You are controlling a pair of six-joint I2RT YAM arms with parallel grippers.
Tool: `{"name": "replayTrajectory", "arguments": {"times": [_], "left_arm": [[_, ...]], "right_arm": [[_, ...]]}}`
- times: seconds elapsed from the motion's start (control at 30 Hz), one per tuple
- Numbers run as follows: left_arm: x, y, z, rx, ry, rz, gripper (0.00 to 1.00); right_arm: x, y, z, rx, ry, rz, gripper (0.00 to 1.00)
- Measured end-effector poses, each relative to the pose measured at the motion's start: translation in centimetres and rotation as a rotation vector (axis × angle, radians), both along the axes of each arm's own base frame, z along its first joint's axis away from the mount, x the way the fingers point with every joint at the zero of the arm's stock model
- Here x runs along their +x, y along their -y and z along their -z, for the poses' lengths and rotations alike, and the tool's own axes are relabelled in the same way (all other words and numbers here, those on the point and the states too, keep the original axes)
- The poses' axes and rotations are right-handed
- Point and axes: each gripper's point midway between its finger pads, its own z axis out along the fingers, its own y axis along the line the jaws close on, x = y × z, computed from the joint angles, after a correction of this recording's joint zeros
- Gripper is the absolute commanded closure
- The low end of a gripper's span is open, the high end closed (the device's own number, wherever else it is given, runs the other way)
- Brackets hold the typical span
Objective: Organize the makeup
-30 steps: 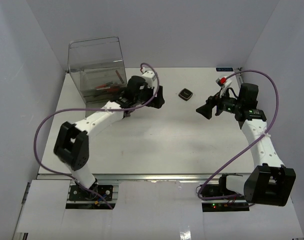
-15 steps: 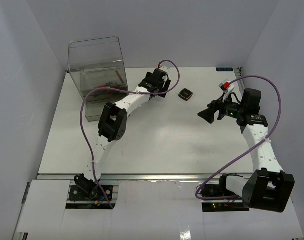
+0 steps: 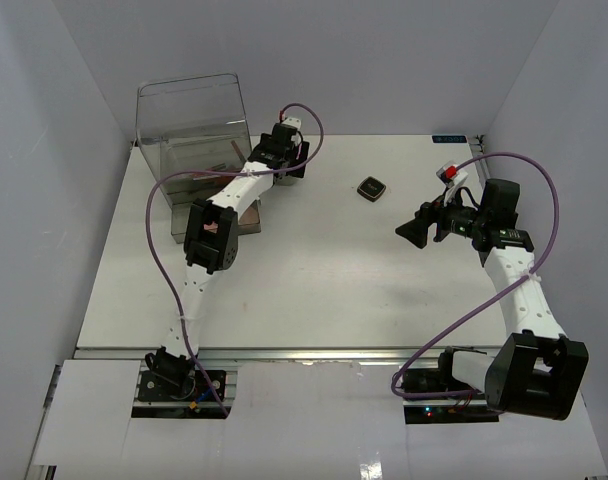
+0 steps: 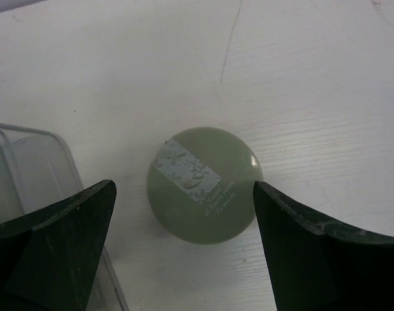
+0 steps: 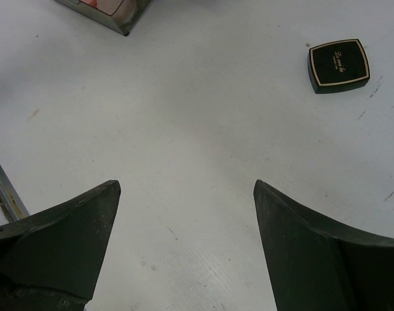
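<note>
Your round jar (image 4: 203, 193) is sitting on the table (image 4: 313, 78), just beside the clear drawer box (image 4: 28, 162). Your left gripper (image 4: 184, 189) is standing wide open around it, possibly brushing one side. The black compact (image 5: 339, 65) is lying well apart, ahead of your right gripper (image 5: 184, 188), which is gaping too
</note>
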Motion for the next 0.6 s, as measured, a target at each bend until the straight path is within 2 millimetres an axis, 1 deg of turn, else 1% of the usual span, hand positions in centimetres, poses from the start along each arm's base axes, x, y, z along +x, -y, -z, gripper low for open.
{"name": "replayTrajectory", "arguments": {"times": [0.13, 0.27, 0.37, 0.47, 0.53, 0.6], "left_arm": [[0.1, 1.1, 1.5, -0.048, -0.022, 0.034, 0.02], [-0.2, 1.8, 2.8, -0.087, -0.058, 0.061, 0.02], [-0.4, 1.9, 3.5, -0.107, -0.080, 0.068, 0.02], [-0.4, 1.8, 3.7, -0.121, -0.090, 0.071, 0.02], [-0.4, 1.8, 3.7, -0.131, -0.094, 0.073, 0.06], [-0.5, 1.9, 3.7, -0.139, -0.098, 0.078, 0.17]], "right_arm": [[0.1, 0.1, 0.1, -0.003, -0.004, 0.005, 0.10], [0.1, 0.1, 0.2, -0.004, -0.004, 0.007, 0.10], [0.1, 0.1, 0.2, -0.004, -0.004, 0.007, 0.10], [0.1, 0.1, 0.2, -0.004, -0.004, 0.007, 0.10], [0.1, 0.1, 0.2, -0.004, -0.004, 0.007, 0.10], [0.1, 0.1, 0.2, -0.004, -0.003, 0.007, 0.10]]}}
